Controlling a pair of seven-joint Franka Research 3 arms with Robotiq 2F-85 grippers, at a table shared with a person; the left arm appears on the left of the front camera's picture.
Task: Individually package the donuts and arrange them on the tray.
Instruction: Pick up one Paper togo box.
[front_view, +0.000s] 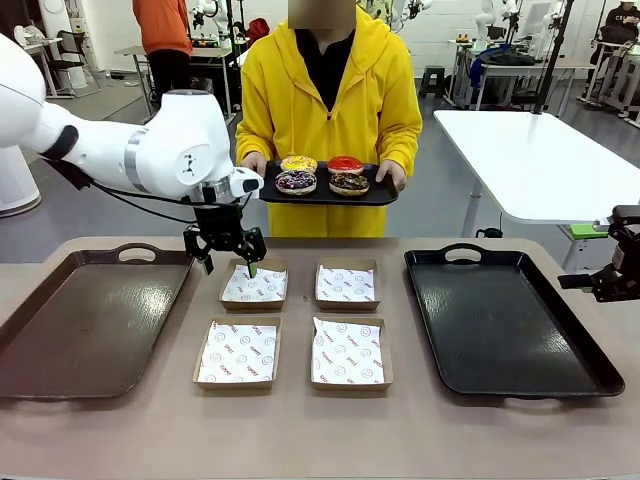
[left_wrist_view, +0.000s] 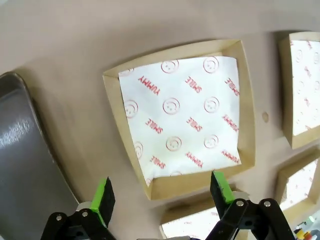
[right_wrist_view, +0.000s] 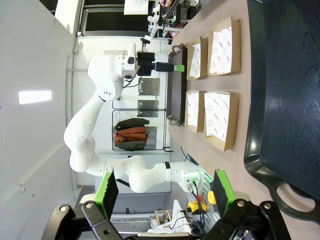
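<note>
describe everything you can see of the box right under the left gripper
It's a shallow square box of brown cardboard, open-topped with low flared walls, lying flat on the tan table. A white paper liner printed with red YUMMY, SMILE and smiley faces covers its floor; nothing else lies in it. It is the far-left of four such boxes, next to the brown tray. The left gripper hangs open over one edge; whether its fingers touch it is unclear.
</note>
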